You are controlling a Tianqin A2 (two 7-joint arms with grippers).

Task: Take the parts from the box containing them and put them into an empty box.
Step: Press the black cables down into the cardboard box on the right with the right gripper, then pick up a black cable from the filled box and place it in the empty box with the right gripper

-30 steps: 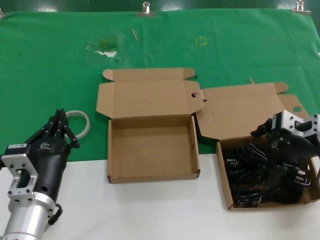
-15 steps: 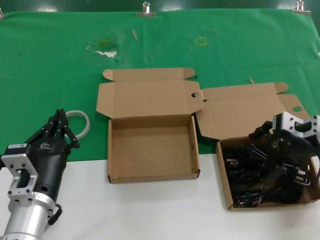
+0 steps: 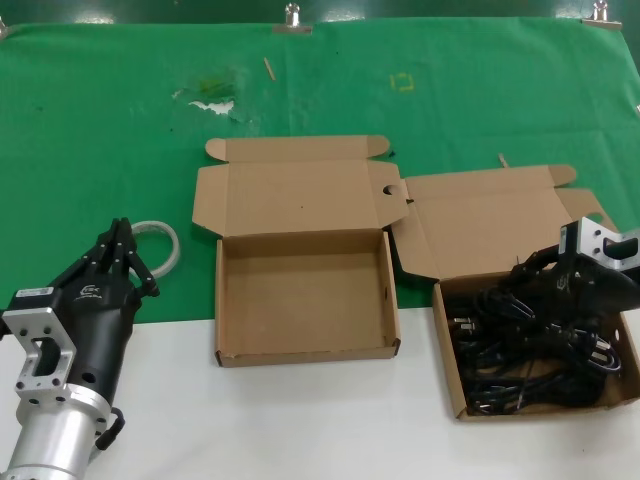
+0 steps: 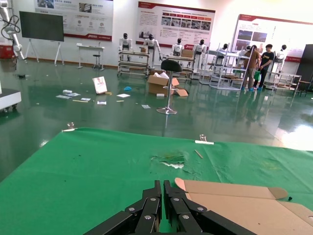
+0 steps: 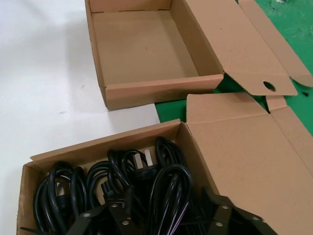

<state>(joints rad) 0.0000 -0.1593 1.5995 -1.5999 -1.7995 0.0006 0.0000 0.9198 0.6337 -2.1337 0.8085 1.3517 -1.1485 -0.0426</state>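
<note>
Several black power cords [image 3: 530, 345] lie coiled in the right cardboard box [image 3: 452, 380], whose open lid leans back. My right gripper [image 3: 548, 300] is down in this box. In the right wrist view its fingers [image 5: 119, 211] stand wide apart on either side of one cord bundle [image 5: 168, 188], so the gripper [image 5: 168, 218] is open. The empty box [image 3: 305, 350] stands in the middle with its lid [image 3: 290, 195] open; it also shows in the right wrist view [image 5: 156, 90]. My left gripper [image 3: 122, 245] is parked at the front left, shut and empty, as the left wrist view [image 4: 163, 188] shows.
A grey-white ring of tubing [image 3: 165, 240] lies on the green cloth [image 3: 100, 120] just beyond the left gripper. The two boxes stand close side by side, their lid flaps nearly touching. White table surface [image 3: 300, 420] runs along the front.
My right gripper has sunk lower into the cord box and shifted slightly right, now straddling a cord bundle. The left arm and both boxes have not moved.
</note>
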